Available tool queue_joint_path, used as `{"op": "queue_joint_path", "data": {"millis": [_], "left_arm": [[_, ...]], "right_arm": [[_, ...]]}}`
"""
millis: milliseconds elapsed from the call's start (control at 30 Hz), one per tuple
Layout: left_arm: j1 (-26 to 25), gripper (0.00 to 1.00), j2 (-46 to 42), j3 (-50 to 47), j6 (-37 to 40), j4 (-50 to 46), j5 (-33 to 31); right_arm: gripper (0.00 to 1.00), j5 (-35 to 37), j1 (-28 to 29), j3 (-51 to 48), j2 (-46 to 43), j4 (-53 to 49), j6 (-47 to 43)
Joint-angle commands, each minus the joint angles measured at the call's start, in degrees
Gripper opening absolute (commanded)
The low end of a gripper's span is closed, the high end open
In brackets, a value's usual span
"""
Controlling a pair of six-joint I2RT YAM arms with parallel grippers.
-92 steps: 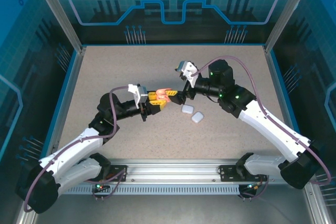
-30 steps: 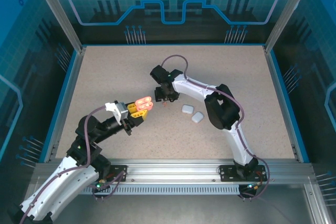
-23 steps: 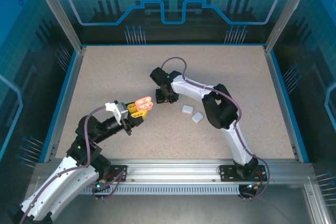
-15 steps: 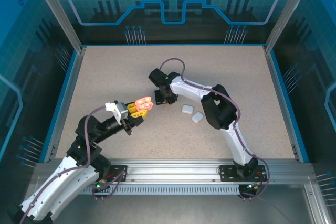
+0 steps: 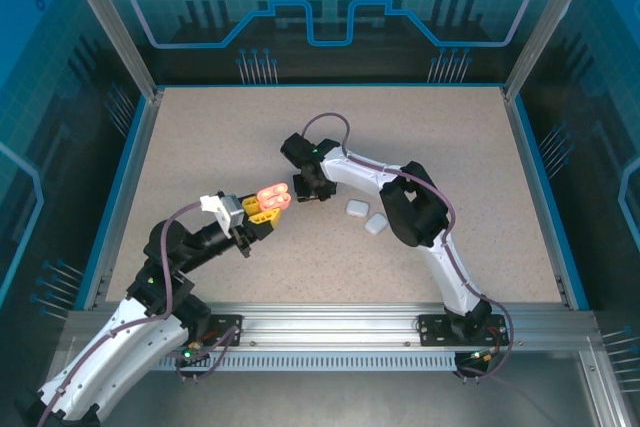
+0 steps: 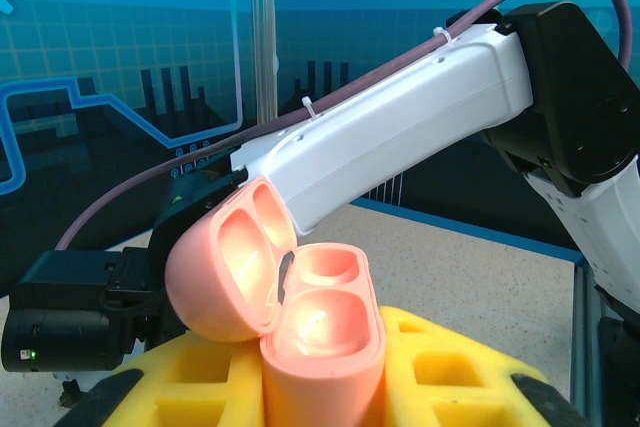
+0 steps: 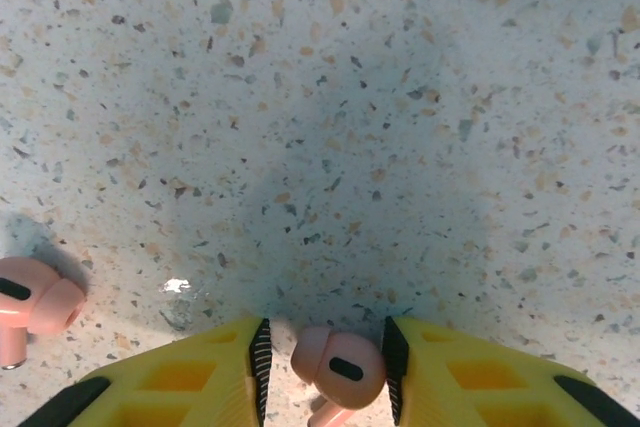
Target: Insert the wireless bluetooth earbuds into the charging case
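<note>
My left gripper (image 5: pixel 262 209) is shut on an open salmon-pink charging case (image 5: pixel 272 195), held above the table with its lid tipped back. In the left wrist view the case (image 6: pixel 320 337) stands upright between the yellow fingers (image 6: pixel 450 367), its two wells facing up. My right gripper (image 5: pixel 305 190) points down at the table just right of the case. Its wrist view shows the jaws (image 7: pixel 323 362) open around a pink earbud (image 7: pixel 340 365) that lies on the table. The right pad touches the bud and a small gap remains at the left pad. A second pink earbud (image 7: pixel 30 309) lies to the left.
Two small white cases (image 5: pixel 356 208) (image 5: pixel 376 224) lie on the speckled table right of the right gripper. The right arm's forearm (image 6: pixel 400 137) passes close behind the held case. Blue walls and metal posts ring the table (image 5: pixel 200 127).
The right gripper's jaws have narrowed around the pink earbud, and its wrist has edged a little left. The left arm, drawn back earlier with the case, has held still.
</note>
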Motion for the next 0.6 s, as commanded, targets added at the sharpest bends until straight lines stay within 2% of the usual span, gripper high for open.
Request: {"op": "queue_joint_path", "data": {"millis": [0, 300, 567], "left_arm": [[-0.25, 0.00, -0.66, -0.08, 1.32, 0.50, -0.90], [-0.23, 0.00, -0.74, 0.14, 1.03, 0.07, -1.14], [-0.20, 0.00, -0.26, -0.89, -1.07, 1.61, -1.58]], "right_arm": [[0.37, 0.22, 0.87, 0.32, 2.36, -2.30, 0.60], [0.29, 1.06, 0.90, -0.77, 1.12, -1.84, -0.68], [0.29, 6.56, 0.56, -8.78, -10.26, 4.90, -3.45]]}}
